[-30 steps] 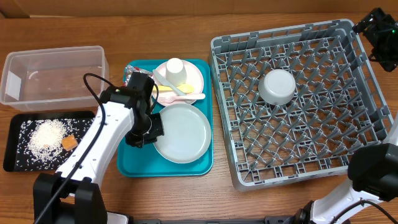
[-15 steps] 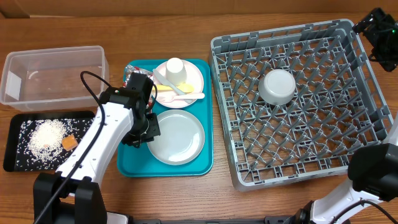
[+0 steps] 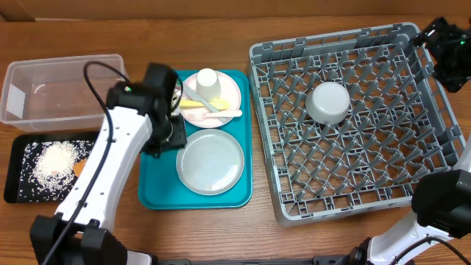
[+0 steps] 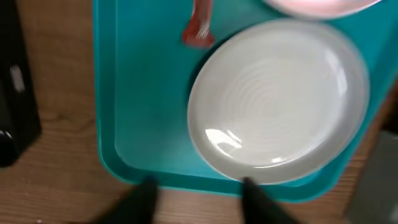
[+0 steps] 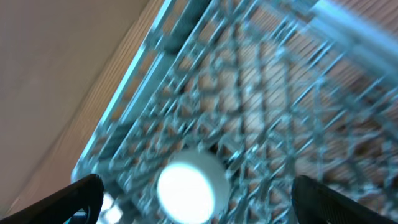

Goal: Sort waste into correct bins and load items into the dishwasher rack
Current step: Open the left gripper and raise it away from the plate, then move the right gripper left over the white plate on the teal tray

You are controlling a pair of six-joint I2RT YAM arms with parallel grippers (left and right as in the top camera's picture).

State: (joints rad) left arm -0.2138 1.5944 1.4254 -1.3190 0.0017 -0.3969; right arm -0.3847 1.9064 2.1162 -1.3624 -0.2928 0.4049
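A: Starting with the left gripper (image 4: pixel 199 202). Parted, or clamped on something?

B: Parted, with nothing pinched. Hanging over the left side of the teal tray (image 4: pixel 124 93), just left of the grey-white plate (image 4: pixel 280 102).

A: And that plate?

B: Lying flat on the tray's lower half, left of centre in the overhead frame. Above it, the pinkish-white plate (image 3: pixel 229 92), carrying the white cup (image 3: pixel 207 81) and the utensils (image 3: pixel 197 105). Near its left rim, a red sachet (image 4: pixel 198 28) on the tray.

A: Now the right gripper (image 5: pixel 202 193).

B: Spread wide, gripping nothing, up in the overhead frame's upper right corner at the dishwasher rack (image 3: pixel 412 184). Inside the rack, toward its upper middle, a white bowl (image 3: pixel 328 101).

A: Bins?

B: Far left. Clear tub (image 3: pixel 62 88) above, black tray (image 3: pixel 18 184) below, with rice (image 3: pixel 55 162) on it.
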